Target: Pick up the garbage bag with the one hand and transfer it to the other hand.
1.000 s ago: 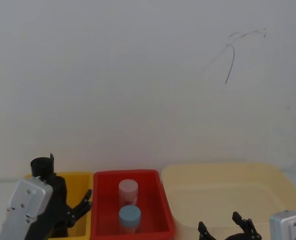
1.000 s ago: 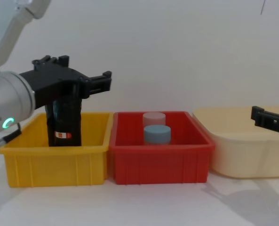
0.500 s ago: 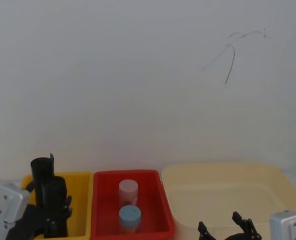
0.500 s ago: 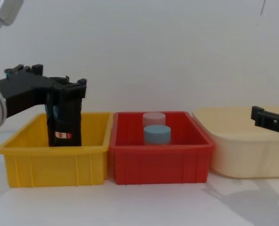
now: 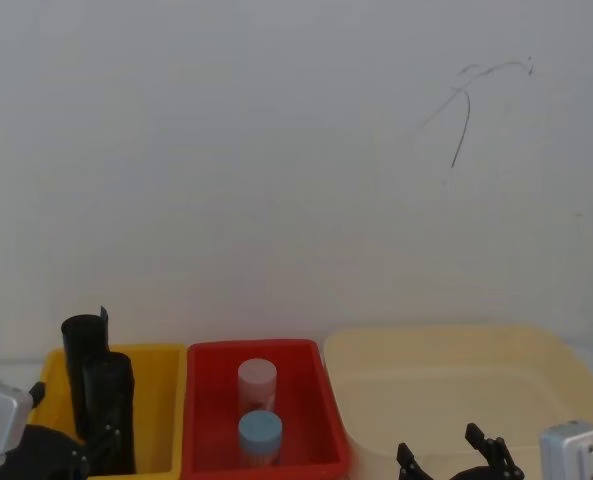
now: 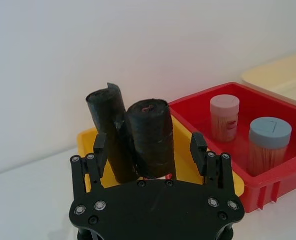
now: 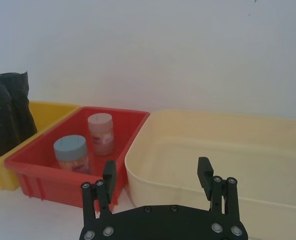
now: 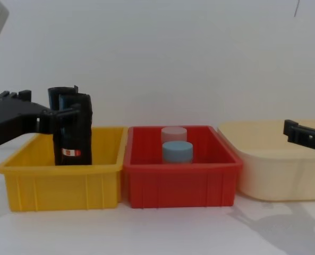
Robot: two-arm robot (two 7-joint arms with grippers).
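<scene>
The left gripper (image 6: pixel 148 146) is being shown as a matte black two-finger claw, with silver screws (image 6: pixel 100 205) being dotted round its flat palm plate (image 6: pixel 157 207). Pretty much the same build is being seen on the right gripper (image 7: pixel 156 172). Silver-grey wrist housings (image 5: pixel 573 447) are being caught in the head view.

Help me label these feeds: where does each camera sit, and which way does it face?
Left wrist: on left arm, facing past the open left gripper at the garbage bag in the yellow bin.
Right wrist: on right arm, facing past the open right gripper over the cream tub and red bin.
Chest: low, facing level across the bins; left gripper at left edge, right gripper at right.
Head: high, facing forward and down; both grippers at bottom edge.
Head and chest share all three containers.
</scene>
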